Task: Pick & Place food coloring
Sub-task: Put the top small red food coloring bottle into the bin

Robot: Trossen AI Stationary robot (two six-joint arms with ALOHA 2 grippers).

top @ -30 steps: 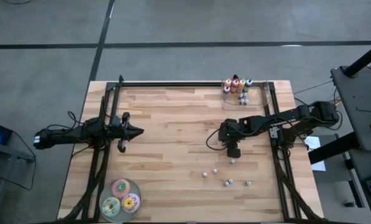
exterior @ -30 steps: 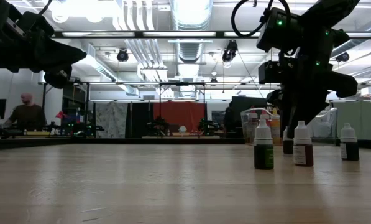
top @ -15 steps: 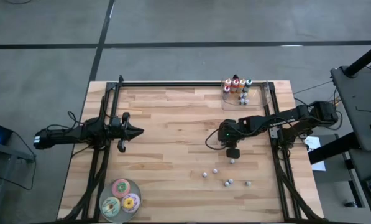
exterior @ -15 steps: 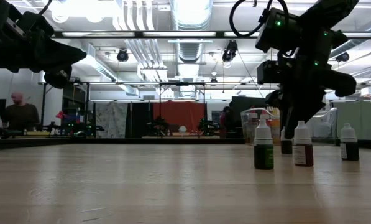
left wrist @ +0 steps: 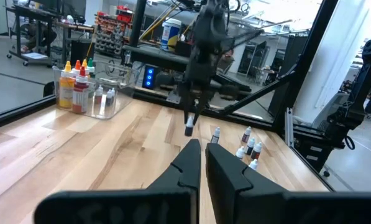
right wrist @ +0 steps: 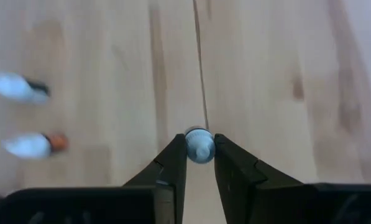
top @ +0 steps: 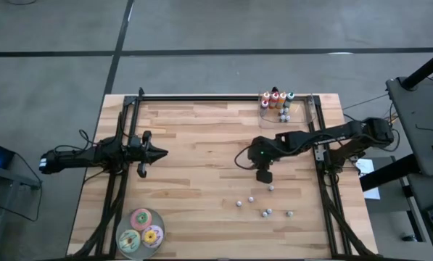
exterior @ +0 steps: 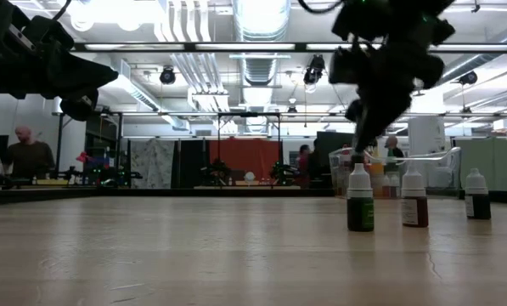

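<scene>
Right gripper (right wrist: 199, 155) has its fingers pinched on the cap of one bottle (right wrist: 199, 145), so it hangs straight below them, off the table (top: 201, 138). Probably bound for the tray (top: 303, 119). Left gripper (left wrist: 201, 163) waits, fingers nearly together.

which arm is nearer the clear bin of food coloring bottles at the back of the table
Right. The right tool hangs near the small scattered bottles, well short of the clear bin; the left tool waits across the table.
</scene>
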